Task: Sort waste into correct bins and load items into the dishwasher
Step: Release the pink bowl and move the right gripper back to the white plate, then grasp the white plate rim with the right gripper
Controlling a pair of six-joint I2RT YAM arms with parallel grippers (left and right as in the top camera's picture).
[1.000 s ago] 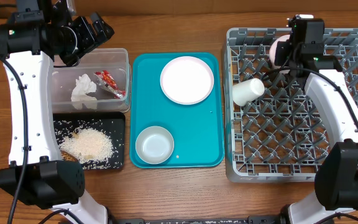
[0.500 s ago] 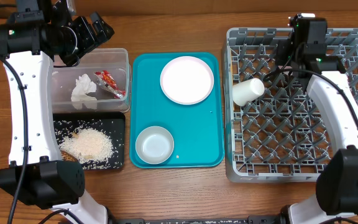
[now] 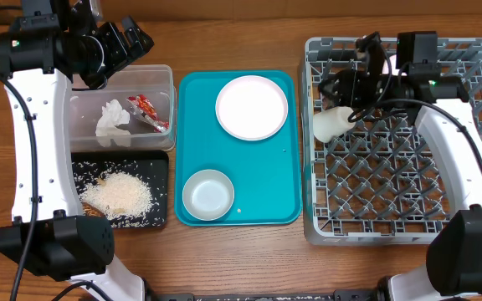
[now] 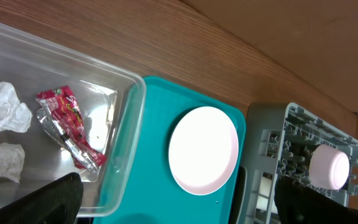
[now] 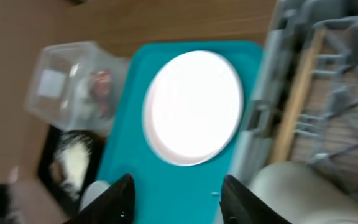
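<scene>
One plate (image 3: 252,107) lies left of my right gripper (image 3: 337,86) | gripper parted, empty | right arm nearer than left

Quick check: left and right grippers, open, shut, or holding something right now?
Left gripper: jaws open, holding nothing.
Right gripper: jaws open, holding nothing.

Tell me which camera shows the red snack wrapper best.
The left wrist view: the red snack wrapper is large and sharp, lying in the clear tub beside the white tissue. Overhead shows it whole but small. The right wrist view gives only a blurred red smudge.
</scene>
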